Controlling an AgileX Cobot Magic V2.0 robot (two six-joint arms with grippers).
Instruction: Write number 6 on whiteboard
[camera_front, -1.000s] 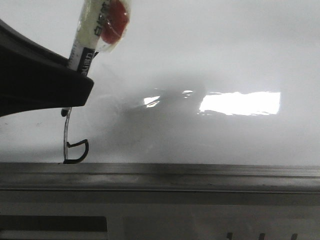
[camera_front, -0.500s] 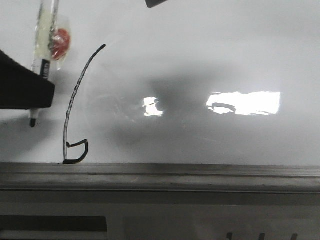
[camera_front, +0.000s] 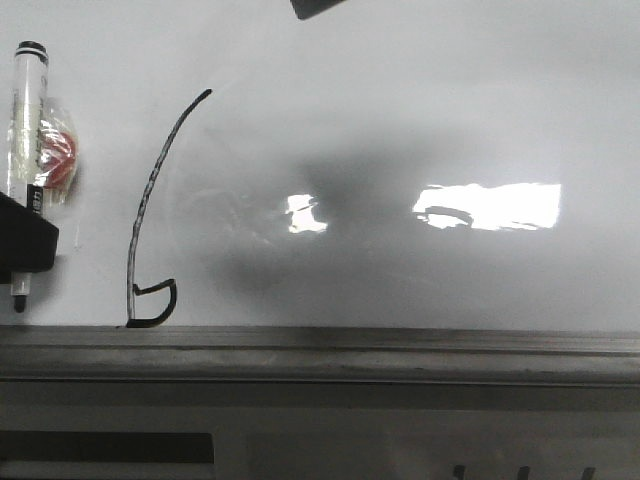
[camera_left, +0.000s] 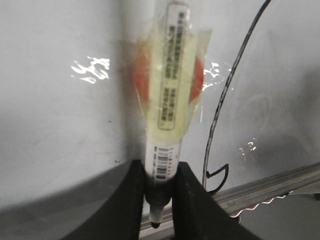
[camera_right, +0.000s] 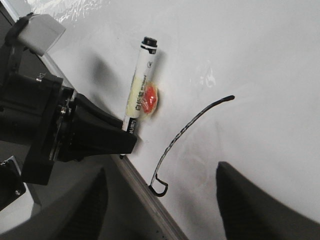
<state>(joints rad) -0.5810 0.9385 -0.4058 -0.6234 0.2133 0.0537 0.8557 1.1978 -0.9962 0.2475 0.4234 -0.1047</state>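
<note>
- The left pincer (camera_left: 159, 195) is clamped on a marker (camera_left: 170, 107), tip down near the rail (camera_front: 320, 345); a clear wrap with a red disc (camera_front: 58, 150) is taped round its barrel.
- The 6 (camera_front: 150, 215) is on the whiteboard (camera_front: 420, 110), lower left, its small loop just above the rail.
- It lies just to the right of the left pincer, apart from the marker tip.
- The right pincer (camera_right: 160, 200) hovers over the board near the 6, fingers wide apart, holding nothing.

Dim, soft pics; bright glare on whiteboard (camera_front: 480, 110) (grey shadow beside).
</note>
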